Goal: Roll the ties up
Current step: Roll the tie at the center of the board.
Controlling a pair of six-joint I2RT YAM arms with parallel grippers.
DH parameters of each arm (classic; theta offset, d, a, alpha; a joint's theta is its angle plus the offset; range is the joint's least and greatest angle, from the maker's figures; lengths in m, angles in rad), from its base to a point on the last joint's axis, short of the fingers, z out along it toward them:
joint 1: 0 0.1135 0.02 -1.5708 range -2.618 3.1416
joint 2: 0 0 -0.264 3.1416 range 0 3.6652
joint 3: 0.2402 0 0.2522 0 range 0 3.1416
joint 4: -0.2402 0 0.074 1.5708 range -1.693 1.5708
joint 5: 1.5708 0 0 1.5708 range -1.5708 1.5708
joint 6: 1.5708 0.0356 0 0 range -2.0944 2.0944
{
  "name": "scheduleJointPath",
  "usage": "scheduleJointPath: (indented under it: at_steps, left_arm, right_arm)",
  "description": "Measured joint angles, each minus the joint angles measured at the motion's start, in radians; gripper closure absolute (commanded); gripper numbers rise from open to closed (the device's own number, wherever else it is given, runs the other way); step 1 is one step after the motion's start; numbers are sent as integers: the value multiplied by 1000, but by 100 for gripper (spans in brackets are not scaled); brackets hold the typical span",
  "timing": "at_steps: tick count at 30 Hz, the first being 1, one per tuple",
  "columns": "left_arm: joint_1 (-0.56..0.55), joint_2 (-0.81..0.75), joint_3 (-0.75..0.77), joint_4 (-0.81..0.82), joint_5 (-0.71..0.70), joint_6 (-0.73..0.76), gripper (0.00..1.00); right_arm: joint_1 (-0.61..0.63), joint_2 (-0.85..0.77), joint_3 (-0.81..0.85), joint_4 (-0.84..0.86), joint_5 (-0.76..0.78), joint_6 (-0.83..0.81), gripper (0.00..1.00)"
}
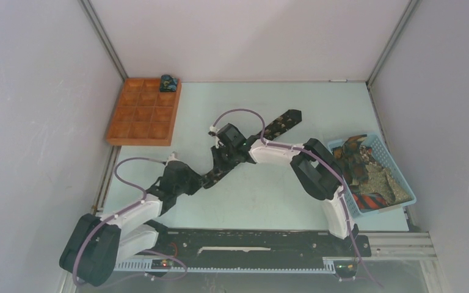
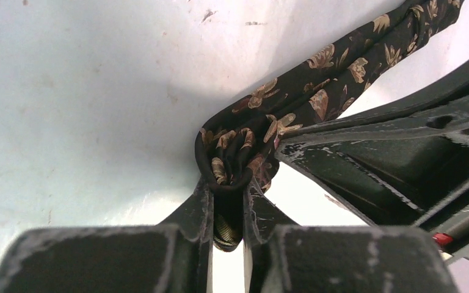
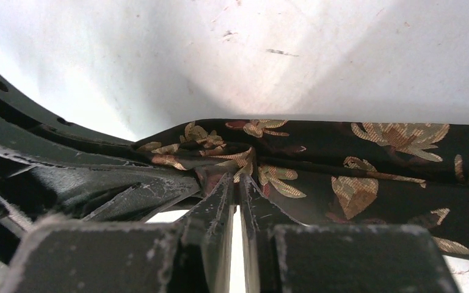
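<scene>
A black tie with tan leaves (image 1: 279, 126) lies slantwise across the table from centre toward the back. Its near end is folded into a small loop (image 2: 232, 155), and my left gripper (image 2: 227, 194) is shut on that loop, with fabric showing between the fingers. The tie (image 2: 348, 64) runs on up and right from there. My right gripper (image 3: 237, 182) is shut on a bunched bit of the same tie (image 3: 354, 162), just beyond the left gripper (image 1: 200, 182). In the overhead view the right gripper (image 1: 221, 162) sits close beside it.
An orange compartment tray (image 1: 135, 129) stands at the back left with one rolled dark tie (image 1: 169, 83) in its far right cell. A blue mesh basket (image 1: 383, 152) at the right holds several loose ties (image 1: 359, 171). Walls enclose the table.
</scene>
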Motion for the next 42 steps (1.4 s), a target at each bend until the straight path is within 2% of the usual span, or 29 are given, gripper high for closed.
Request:
scheduleJointPath:
  at_steps: [15, 25, 42]
  left_arm:
    - [0, -173, 32, -297, -21, 7, 100]
    - [0, -206, 54, -398, -26, 12, 100]
    - [0, -245, 133, -553, -55, 54, 100]
  right_arm:
    - [66, -35, 6, -8, -1, 0, 88]
    - [92, 24, 28, -5, -24, 6, 88]
    - [97, 28, 32, -5, -31, 8, 89]
